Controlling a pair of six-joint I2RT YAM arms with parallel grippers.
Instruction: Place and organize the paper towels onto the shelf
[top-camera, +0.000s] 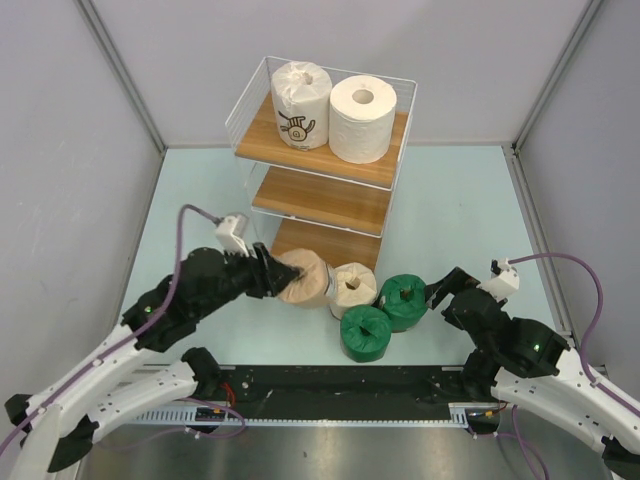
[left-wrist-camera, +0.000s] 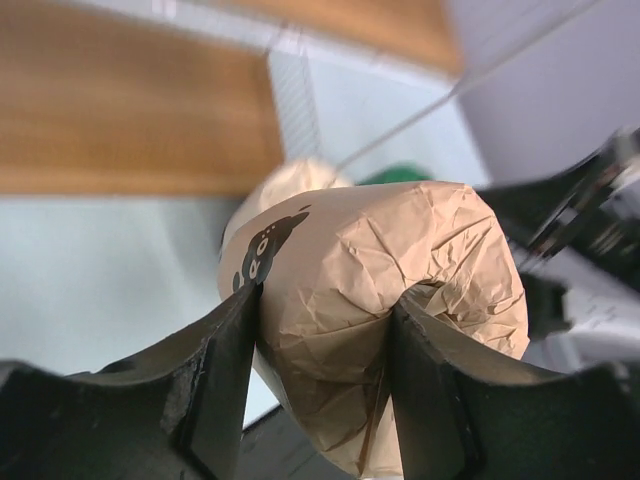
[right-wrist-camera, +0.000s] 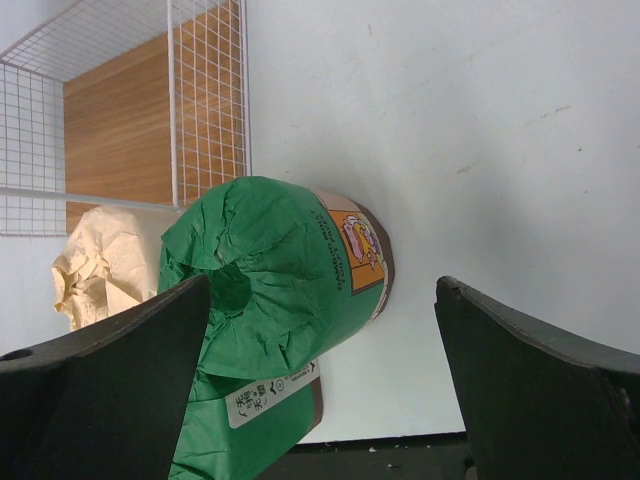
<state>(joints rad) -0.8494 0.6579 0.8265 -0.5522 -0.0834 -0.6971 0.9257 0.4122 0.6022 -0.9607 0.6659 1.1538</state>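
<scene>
**Top view:** the shelf (top-camera: 330, 205) stands far and central. Its top board carries a logo roll (top-camera: 301, 108) and a white roll (top-camera: 362, 120), and what shows of the lower boards is bare. The left gripper (top-camera: 284, 273) is clamped on a tan roll (top-camera: 306, 281) held in the air just near of the lower boards, with a second tan roll (top-camera: 352, 288) on its right. A far green roll (top-camera: 404, 301) and a near green roll (top-camera: 366, 332) follow rightward, with the right gripper (top-camera: 432, 295) just beside the far one.

**Left wrist:** the fingers (left-wrist-camera: 210, 380) pinch only one crumpled end of the tan roll, apparently one finger outside and one in the core hollow. With a hold this shallow on soft wrapping, the roll may sag, twist or slip while raised. It may also catch on the shelf's wire on the way in.

**Right wrist:** the jaws stand wide apart, the far green roll lying against the left one, ungripped. If both arms move at once before the shelf, they may collide or scatter the crowded rolls.
</scene>
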